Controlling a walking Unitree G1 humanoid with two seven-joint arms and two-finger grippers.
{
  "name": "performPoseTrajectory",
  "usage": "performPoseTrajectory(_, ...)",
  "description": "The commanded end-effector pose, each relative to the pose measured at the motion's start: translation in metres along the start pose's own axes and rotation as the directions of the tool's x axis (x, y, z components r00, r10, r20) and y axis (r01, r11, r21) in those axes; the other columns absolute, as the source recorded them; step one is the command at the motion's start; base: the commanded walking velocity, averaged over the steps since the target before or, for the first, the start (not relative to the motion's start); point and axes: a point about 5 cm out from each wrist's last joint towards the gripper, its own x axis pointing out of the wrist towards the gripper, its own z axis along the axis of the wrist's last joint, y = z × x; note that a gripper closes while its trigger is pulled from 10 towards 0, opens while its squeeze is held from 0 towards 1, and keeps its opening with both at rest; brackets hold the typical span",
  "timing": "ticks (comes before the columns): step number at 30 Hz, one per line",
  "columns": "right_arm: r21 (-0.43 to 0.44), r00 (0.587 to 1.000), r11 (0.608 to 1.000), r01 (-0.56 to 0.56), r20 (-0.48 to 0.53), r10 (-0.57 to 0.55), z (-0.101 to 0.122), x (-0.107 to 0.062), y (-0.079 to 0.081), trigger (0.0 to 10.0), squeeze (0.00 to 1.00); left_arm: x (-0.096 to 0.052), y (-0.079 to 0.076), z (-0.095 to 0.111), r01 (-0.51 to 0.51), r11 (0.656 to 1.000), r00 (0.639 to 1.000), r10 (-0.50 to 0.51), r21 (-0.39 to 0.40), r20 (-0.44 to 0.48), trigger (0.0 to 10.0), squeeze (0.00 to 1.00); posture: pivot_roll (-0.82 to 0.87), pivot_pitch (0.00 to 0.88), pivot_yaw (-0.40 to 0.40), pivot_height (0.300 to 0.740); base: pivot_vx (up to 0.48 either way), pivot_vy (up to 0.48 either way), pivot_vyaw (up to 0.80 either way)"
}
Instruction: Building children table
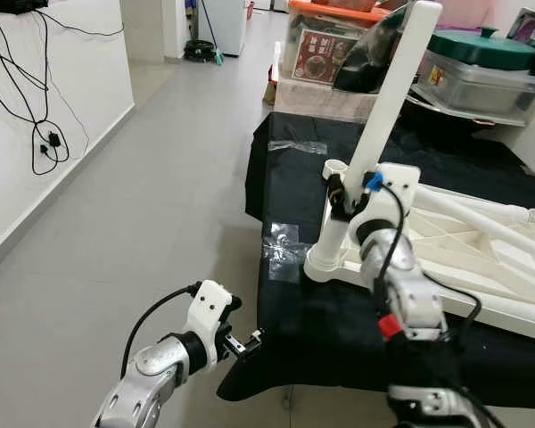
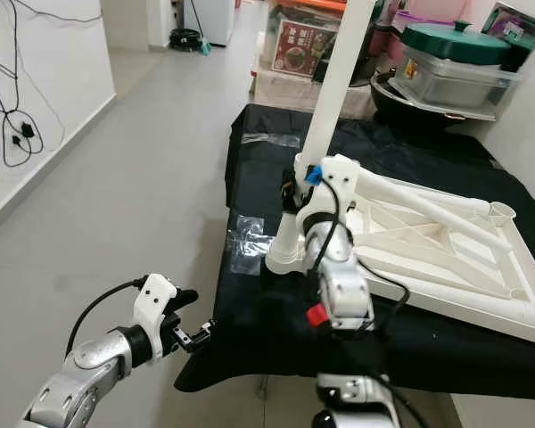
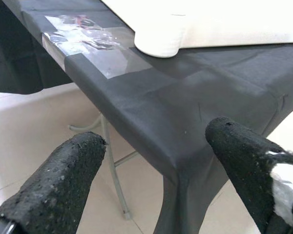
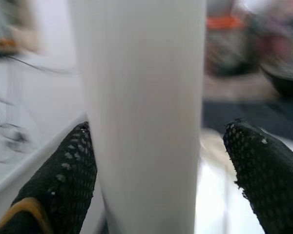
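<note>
Leg (image 1: 388,98) upright, leaning slightly | right claw (image 4: 156,161) open around it

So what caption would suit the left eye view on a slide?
Right gripper around a white table leg standing in the upturned tabletop; left gripper waits open beside the black cloth.

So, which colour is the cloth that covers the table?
Black. The cloth shows best in the left eye view, under the white table frame.
</note>
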Motion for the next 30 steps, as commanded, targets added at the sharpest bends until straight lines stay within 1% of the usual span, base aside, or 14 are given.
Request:
performPoseTrajectory(1, 0.016, 0.994, 0.997, -0.082, 0.07, 0.081, 0.016, 0.004, -0.013, 10.0, 0.0, 0.0, -0.001, 0.0, 0.009, 1.0, 1.0, -0.009, 0.002, -0.005, 10.0, 0.0, -0.02, 0.0, -0.126, 0.74, 0.0, 0.0, 0.0)
performPoseTrajectory(3, -0.024, 0.991, 0.994, -0.11, 0.077, 0.112, 0.025, 0.008, -0.03, 10.0, 0.0, 0.0, 0.0, 0.0, 0.007, 1.0, 1.0, -0.007, 0.003, -0.004, 10.0, 0.0, -0.02, 0.0, -0.125, 0.74, 0.0, 0.0, 0.0)
performPoseTrajectory(4, -0.024, 0.991, 0.994, -0.11, 0.077, 0.112, 0.025, 0.008, -0.03, 10.0, 0.0, 0.0, 0.0, 0.0, 0.007, 1.0, 1.0, -0.007, 0.003, -0.004, 10.0, 0.0, -0.02, 0.0, -0.125, 0.74, 0.0, 0.0, 0.0)
performPoseTrajectory(5, -0.049, 0.988, 0.989, -0.136, 0.065, 0.139, 0.028, 0.009, -0.039, 10.0, 0.0, 0.0, 0.0, 0.0, 0.006, 1.0, 1.0, -0.006, 0.003, -0.004, 10.0, 0.0, -0.02, 0.0, -0.125, 0.74, 0.0, 0.0, 0.0)
performPoseTrajectory(8, -0.134, 0.968, 0.959, -0.251, -0.023, 0.25, 0.028, 0.013, -0.055, 10.0, 0.0, 0.001, -0.001, 0.001, 0.01, 1.0, 1.0, -0.01, 0.004, -0.003, 10.0, 0.0, -0.02, 0.0, -0.123, 0.74, 0.0, 0.0, 0.0)
performPoseTrajectory(11, -0.141, 0.957, 0.947, -0.29, -0.053, 0.285, 0.027, 0.014, -0.057, 10.0, 0.0, 0.002, -0.001, 0.001, 0.011, 1.0, 1.0, -0.011, 0.004, -0.003, 10.0, 0.0, -0.02, 0.0, -0.124, 0.74, 0.0, 0.0, 0.0)
performPoseTrajectory(14, -0.159, 0.917, 0.905, -0.394, -0.131, 0.376, 0.028, 0.021, -0.066, 10.0, 0.0, 0.002, 0.001, 0.003, 0.008, 1.0, 1.0, -0.008, 0.009, 0.0, 10.0, 0.0, -0.01, 0.0, -0.13, 0.74, 0.0, 0.0, 0.0)
performPoseTrajectory(18, -0.151, 0.891, 0.881, -0.449, -0.157, 0.427, 0.032, 0.026, -0.069, 10.0, 0.0, 0.002, 0.002, 0.003, 0.005, 1.0, 1.0, -0.005, 0.011, 0.002, 10.0, 0.0, 0.0, 0.0, -0.134, 0.74, 0.0, 0.0, 0.0)
performPoseTrajectory(22, -0.149, 0.818, 0.812, -0.565, -0.229, 0.528, 0.035, 0.03, -0.067, 9.8, 0.0, 0.002, 0.002, 0.004, -0.003, 1.0, 1.0, 0.003, 0.012, 0.006, 10.0, 0.0, 0.01, 0.0, -0.146, 0.74, 0.0, 0.0, 0.0)
performPoseTrajectory(23, -0.148, 0.81, 0.804, -0.577, -0.236, 0.537, 0.034, 0.03, -0.066, 8.8, 0.0, 0.002, 0.002, 0.003, -0.004, 1.0, 1.0, 0.004, 0.011, 0.007, 10.0, 0.0, 0.01, 0.0, -0.147, 0.74, 0.0, 0.0, 0.0)
performPoseTrajectory(24, -0.147, 0.811, 0.805, -0.574, -0.239, 0.535, 0.033, 0.03, -0.067, 3.1, 0.0, 0.002, 0.002, 0.003, -0.006, 1.0, 1.0, 0.006, 0.011, 0.007, 10.0, 0.0, 0.01, 0.0, -0.148, 0.74, 0.0, 0.0, 0.0)
performPoseTrajectory(26, -0.145, 0.813, 0.808, -0.571, -0.241, 0.531, 0.033, 0.031, -0.067, 3.1, 0.0, 0.002, 0.002, 0.003, -0.007, 1.0, 1.0, 0.007, 0.01, 0.008, 10.0, 0.0, 0.01, 0.0, -0.148, 0.74, 0.0, 0.0, 0.0)
performPoseTrajectory(27, -0.141, 0.814, 0.81, -0.568, -0.241, 0.529, 0.032, 0.031, -0.069, 0.0, 0.0, 0.002, 0.002, 0.003, -0.008, 1.0, 1.0, 0.008, 0.01, 0.008, 10.0, 0.0, 0.01, 0.0, -0.148, 0.74, 0.0, 0.0, 0.0)
performPoseTrajectory(30, -0.133, 0.811, 0.809, -0.572, -0.242, 0.533, 0.03, 0.03, -0.07, 0.0, 0.0, 0.001, 0.002, 0.003, -0.01, 1.0, 1.0, 0.01, 0.01, 0.008, 10.0, 0.0, 0.01, 0.0, -0.151, 0.74, 0.0, 0.0, 0.0)
